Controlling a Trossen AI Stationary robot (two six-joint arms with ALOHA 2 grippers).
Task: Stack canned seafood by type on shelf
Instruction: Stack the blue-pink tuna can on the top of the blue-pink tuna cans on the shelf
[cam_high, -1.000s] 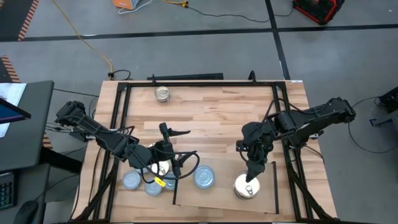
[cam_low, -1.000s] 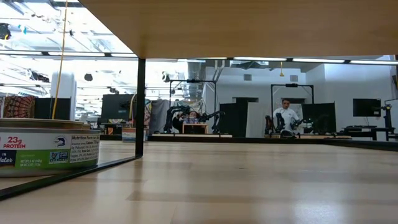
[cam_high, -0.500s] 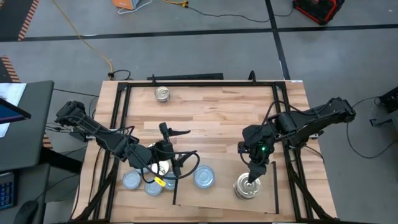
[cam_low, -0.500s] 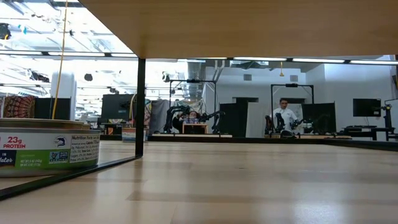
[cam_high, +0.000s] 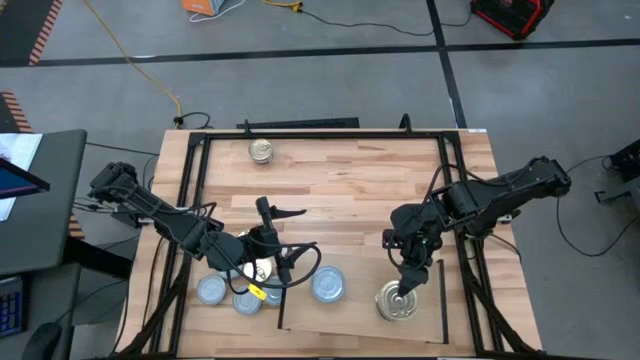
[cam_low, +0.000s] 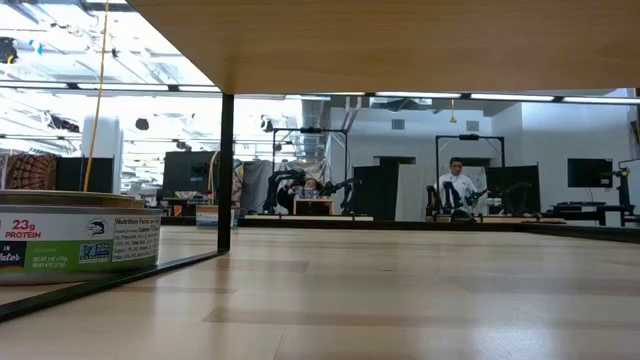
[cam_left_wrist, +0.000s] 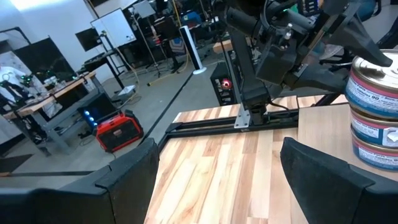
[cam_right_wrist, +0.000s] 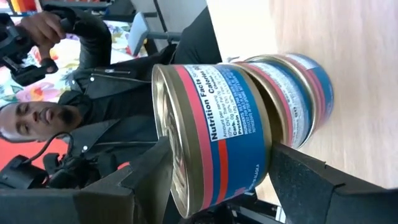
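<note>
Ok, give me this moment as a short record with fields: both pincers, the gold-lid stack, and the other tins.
right pincer: over the gold-lid stack near the table's front right, fingers either side of the top tin, grip not certain
gold-lid stack: on the shelf; top tin sits off-centre on the ones below
left pincer: open, empty, above the front-left tins
silvery-blue tins: cluster at front left
lone tin: by the far edge
person: behind the stack in the right wrist view
</note>
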